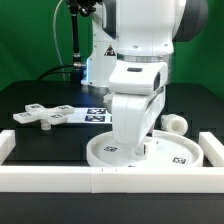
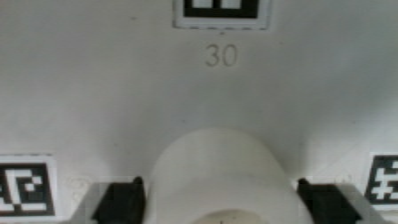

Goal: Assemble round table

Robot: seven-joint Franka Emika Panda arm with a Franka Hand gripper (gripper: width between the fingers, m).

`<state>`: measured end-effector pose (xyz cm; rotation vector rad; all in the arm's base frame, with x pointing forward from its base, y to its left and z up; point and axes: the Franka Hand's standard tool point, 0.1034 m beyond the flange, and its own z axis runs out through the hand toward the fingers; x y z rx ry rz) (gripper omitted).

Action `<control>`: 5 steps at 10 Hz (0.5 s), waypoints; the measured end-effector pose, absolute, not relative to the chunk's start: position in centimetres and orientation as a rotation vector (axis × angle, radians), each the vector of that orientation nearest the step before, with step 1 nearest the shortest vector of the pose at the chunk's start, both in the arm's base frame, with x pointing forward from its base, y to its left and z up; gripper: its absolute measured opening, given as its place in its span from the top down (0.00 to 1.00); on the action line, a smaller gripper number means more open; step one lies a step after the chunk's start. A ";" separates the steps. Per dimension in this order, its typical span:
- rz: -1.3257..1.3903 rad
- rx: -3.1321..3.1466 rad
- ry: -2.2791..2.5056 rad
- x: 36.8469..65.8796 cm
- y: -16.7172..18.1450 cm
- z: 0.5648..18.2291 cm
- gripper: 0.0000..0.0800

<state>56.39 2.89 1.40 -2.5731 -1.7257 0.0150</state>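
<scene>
The large round disc [image 1: 165,152] lies flat at the front of the table, with tags on its face; it fills the wrist view [image 2: 196,95], marked 30. My gripper [image 1: 141,148] hangs straight down over the disc. In the wrist view a short white cylindrical leg [image 2: 221,170] stands between my black fingertips [image 2: 119,198], which press against both its sides, so my gripper [image 2: 221,200] is shut on it. The flat cross-shaped base [image 1: 40,115] lies on the black table at the exterior view's left.
A small white cylindrical piece [image 1: 175,123] lies just behind the disc at the exterior view's right. The marker board [image 1: 95,113] lies behind the disc. White border rails [image 1: 60,176] run along the front and both sides.
</scene>
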 end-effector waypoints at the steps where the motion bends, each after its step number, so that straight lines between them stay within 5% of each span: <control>1: 0.015 -2.573 -1.725 56.4 3.2 1.4 0.49; 5: 0.015 -2.574 -1.726 56.4 3.5 1.4 0.49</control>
